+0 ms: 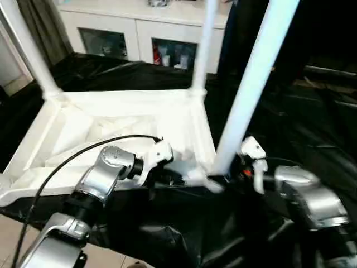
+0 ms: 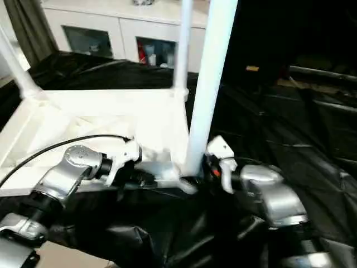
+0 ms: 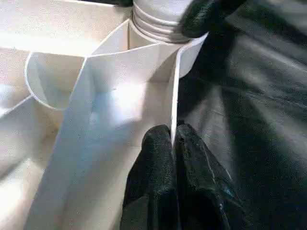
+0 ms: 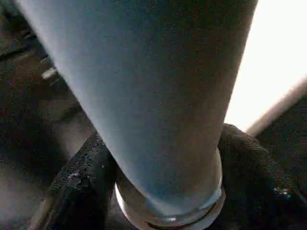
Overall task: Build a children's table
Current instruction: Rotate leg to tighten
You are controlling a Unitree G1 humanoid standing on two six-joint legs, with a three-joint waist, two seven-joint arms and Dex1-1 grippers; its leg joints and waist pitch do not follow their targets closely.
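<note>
The table top (image 1: 139,125) is lying upside down on the worktop (image 1: 312,145), which is draped in black plastic sheeting, so the ribbed underside is facing up. Two legs are already standing in the far corner sockets — the far-left leg (image 1: 25,47) and the far-right leg (image 1: 202,44) — both pointing up out of the picture.

The near-right leg (image 1: 254,84) is the one being worked on. It stands at the near-right corner socket (image 3: 158,43), leaning a bit to the right at the top. In the left wrist view its threaded grey end sits right at the mouth of that socket.

The right gripper (image 4: 160,187) is clamped around the bottom of that leg — one black finger on each side of the tube, just above the grey ring at its end. The right forearm (image 1: 312,201) comes in from the lower right, low over the sheeting.

The left gripper (image 3: 173,143) is pinched narrow onto the table top's thin side wall right next to that same corner, with the wall's edge sandwiched between its two fingers. The left forearm (image 1: 103,176) reaches across the near edge of the top, a black cable (image 1: 67,159) looping over it.

Behind everything there's a white cabinet (image 1: 134,28) with glass doors.
</note>
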